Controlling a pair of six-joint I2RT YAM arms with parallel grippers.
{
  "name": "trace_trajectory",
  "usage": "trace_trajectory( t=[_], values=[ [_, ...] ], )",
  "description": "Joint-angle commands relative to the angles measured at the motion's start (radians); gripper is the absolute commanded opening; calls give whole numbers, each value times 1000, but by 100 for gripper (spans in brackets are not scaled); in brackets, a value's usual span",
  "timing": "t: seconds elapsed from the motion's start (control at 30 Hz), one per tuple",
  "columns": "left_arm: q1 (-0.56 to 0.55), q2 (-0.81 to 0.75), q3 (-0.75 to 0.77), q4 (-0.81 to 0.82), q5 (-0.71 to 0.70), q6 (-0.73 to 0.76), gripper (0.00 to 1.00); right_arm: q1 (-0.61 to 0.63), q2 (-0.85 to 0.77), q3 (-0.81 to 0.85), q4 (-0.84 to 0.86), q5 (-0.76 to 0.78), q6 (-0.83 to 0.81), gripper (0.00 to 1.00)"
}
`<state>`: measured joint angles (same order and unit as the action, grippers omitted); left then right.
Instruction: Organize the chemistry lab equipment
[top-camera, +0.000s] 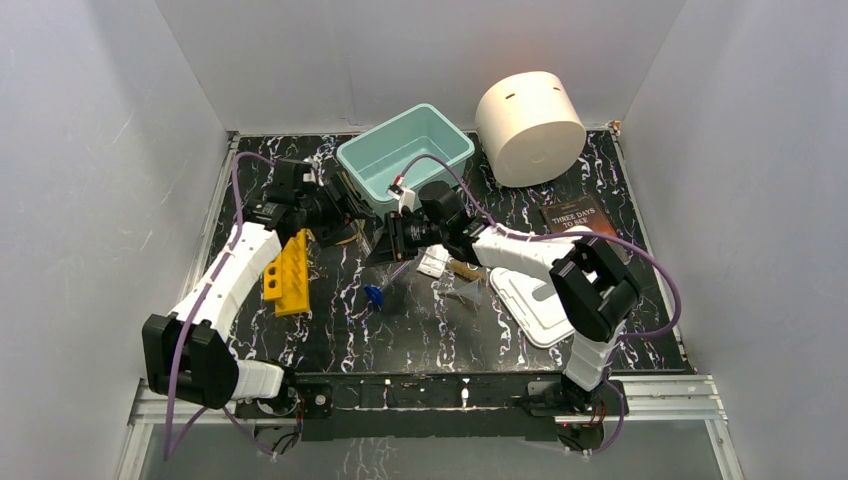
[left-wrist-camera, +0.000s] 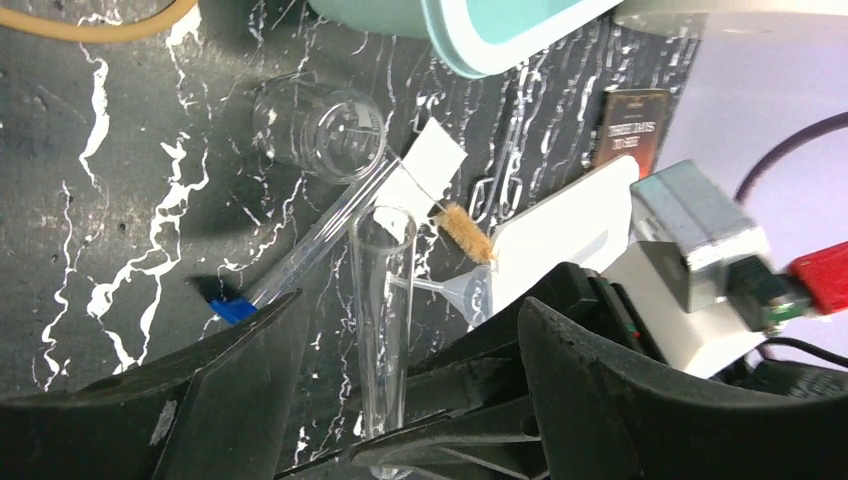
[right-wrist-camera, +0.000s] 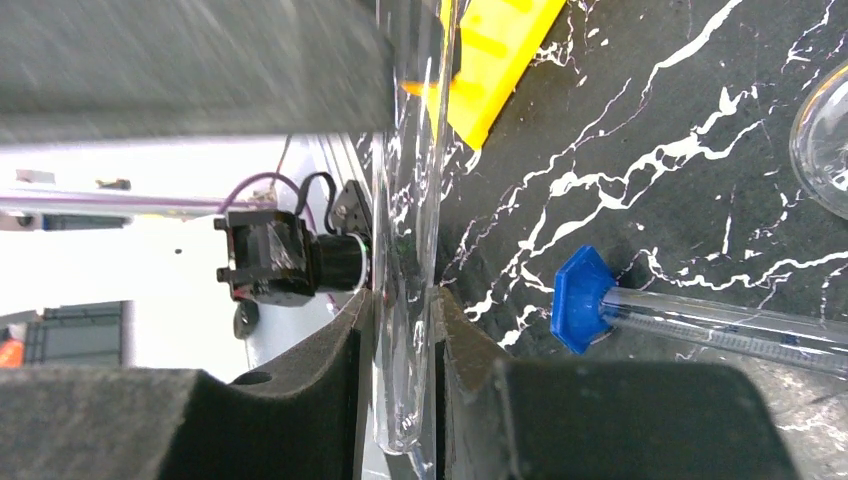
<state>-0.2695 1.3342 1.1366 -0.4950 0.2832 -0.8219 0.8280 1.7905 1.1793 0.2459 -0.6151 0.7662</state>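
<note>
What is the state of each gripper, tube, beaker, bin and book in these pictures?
left gripper: open, fingers on either side of the clear test tube
right gripper: shut on the clear test tube
clear test tube: uncapped, held off the table
blue-footed measuring cylinder: lying on the table
glass beaker: empty
teal bin: upright, looks empty
book: closed, lying flat

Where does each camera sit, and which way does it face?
Top external: above and behind, facing down at the table; left arm, right arm show.
Left wrist: low, facing the beaker; open left jaws show.
Right wrist: low, facing the table; right jaws shut on the clear tube.
Both wrist views share the blue-footed measuring cylinder.
</note>
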Motion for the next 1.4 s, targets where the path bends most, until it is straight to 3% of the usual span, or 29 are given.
trace_trajectory(
  t=[0.0,0.2,0.43,0.7,0.8,0.9,1.13,1.37],
  values=[
    [89,-57,46,-9,177,36,76,-1,-65,35,-29,-52,-171,19],
    [153,-76,16,45,353,34,75,-8,-104,33,-91,-46,-303,21],
    [154,-47,-3,67,414,19,73,-10,-105,62,-126,-55,-361,21],
    [154,-26,-8,71,429,4,57,-28,-112,68,-116,-69,-364,20],
    [154,-10,-1,56,418,13,64,-29,-111,68,-111,-88,-369,20],
    [154,11,2,52,427,24,64,-29,-108,69,-112,-98,-378,20],
    [154,27,19,36,460,70,36,-30,-74,117,-195,-128,-443,20],
    [154,25,-7,38,470,76,27,-37,-48,165,-305,-116,-536,20]
  ],
)
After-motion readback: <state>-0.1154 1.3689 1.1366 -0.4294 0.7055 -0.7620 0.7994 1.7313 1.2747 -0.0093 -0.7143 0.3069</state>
